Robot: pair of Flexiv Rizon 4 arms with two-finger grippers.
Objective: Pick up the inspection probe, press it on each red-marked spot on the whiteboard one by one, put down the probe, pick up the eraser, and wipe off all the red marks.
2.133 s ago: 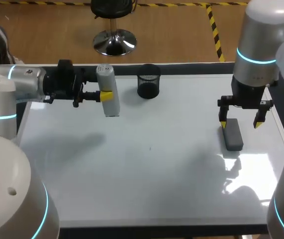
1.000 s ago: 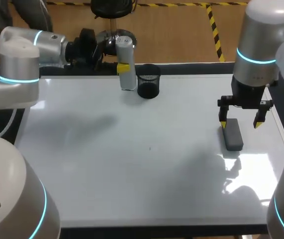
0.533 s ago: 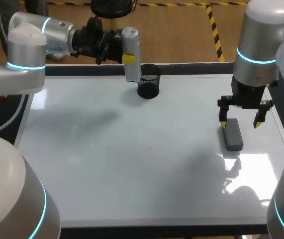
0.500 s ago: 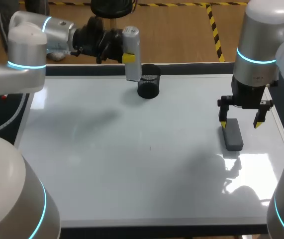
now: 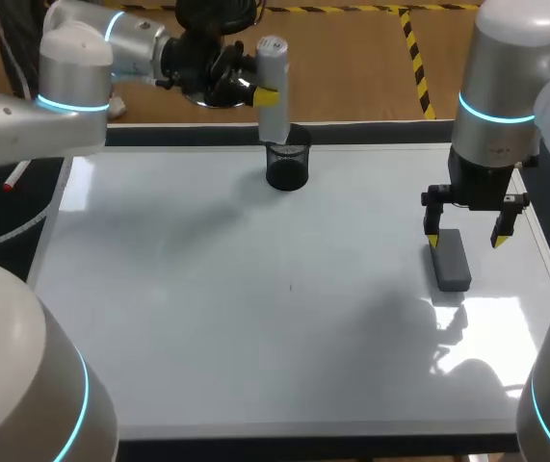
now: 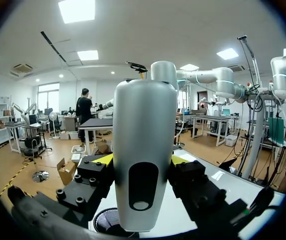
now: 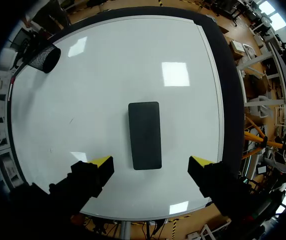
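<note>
The inspection probe (image 5: 273,91), a pale grey cylinder, hangs upright just above the black mesh cup (image 5: 287,164) at the whiteboard's far edge. My left gripper (image 5: 260,94) is shut on it from both sides. In the left wrist view the probe (image 6: 143,160) stands between the yellow tips of that gripper (image 6: 141,161), with the cup's rim (image 6: 107,225) below. The dark grey eraser (image 5: 451,258) lies flat near the right edge. My right gripper (image 5: 464,241) hovers open above it, its fingers astride the eraser (image 7: 145,135) without touching. I see no red marks on the whiteboard (image 5: 255,318).
The whiteboard (image 7: 107,75) covers nearly the whole tabletop inside a dark frame. A tiny dark speck (image 5: 291,286) sits near its middle. The mesh cup (image 7: 45,59) stands at the far edge, well away from the right gripper (image 7: 151,161).
My left arm has carried the probe to the right and farther back, from left of the cup to just above it. The right arm and the eraser have not moved.
</note>
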